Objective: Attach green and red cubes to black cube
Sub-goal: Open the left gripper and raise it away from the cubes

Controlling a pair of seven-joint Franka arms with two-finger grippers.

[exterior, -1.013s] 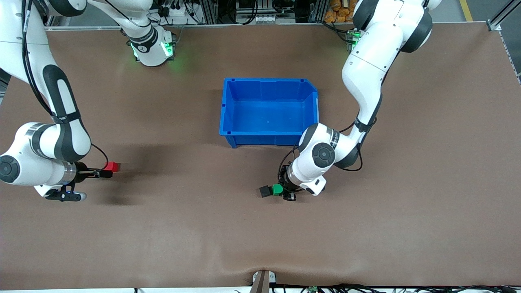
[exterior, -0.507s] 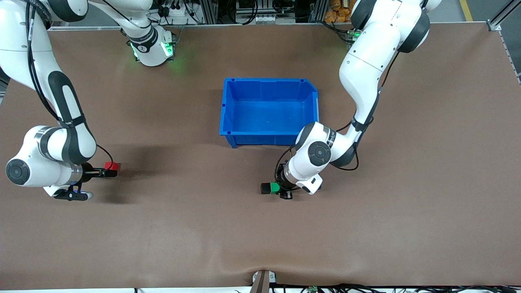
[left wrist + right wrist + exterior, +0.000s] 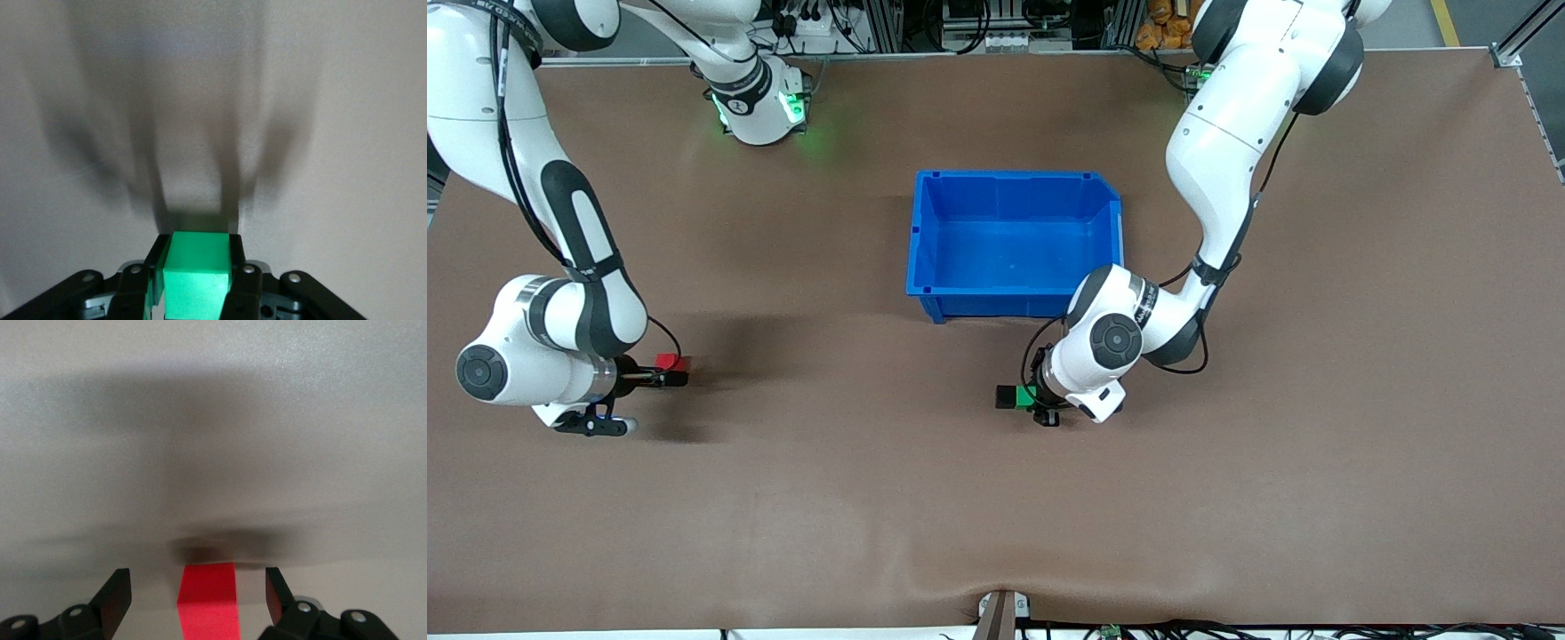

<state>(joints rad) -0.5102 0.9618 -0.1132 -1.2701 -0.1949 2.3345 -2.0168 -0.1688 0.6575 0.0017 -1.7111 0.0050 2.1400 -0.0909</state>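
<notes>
On my front view the left gripper (image 3: 1030,398) sits low over the tabletop (image 3: 1227,498), nearer the camera than the blue bin (image 3: 1014,244), and its jaws are clamped on the green cube (image 3: 1025,396). My left wrist view confirms it: the green cube (image 3: 197,273) is pinched between the two black fingers (image 3: 237,277) with no gap on either side. The black cube (image 3: 1007,397) is touching the green one on the side toward the right arm's end of the tabletop; I cannot tell whether either rests on the surface. Well apart, toward the right arm's end, the right gripper (image 3: 669,372) is down at the red cube (image 3: 669,362). In my right wrist view the red cube (image 3: 208,600) lies between the fingers (image 3: 115,597) with bare tabletop showing on both sides, so those jaws stand open around it, not touching.
</notes>
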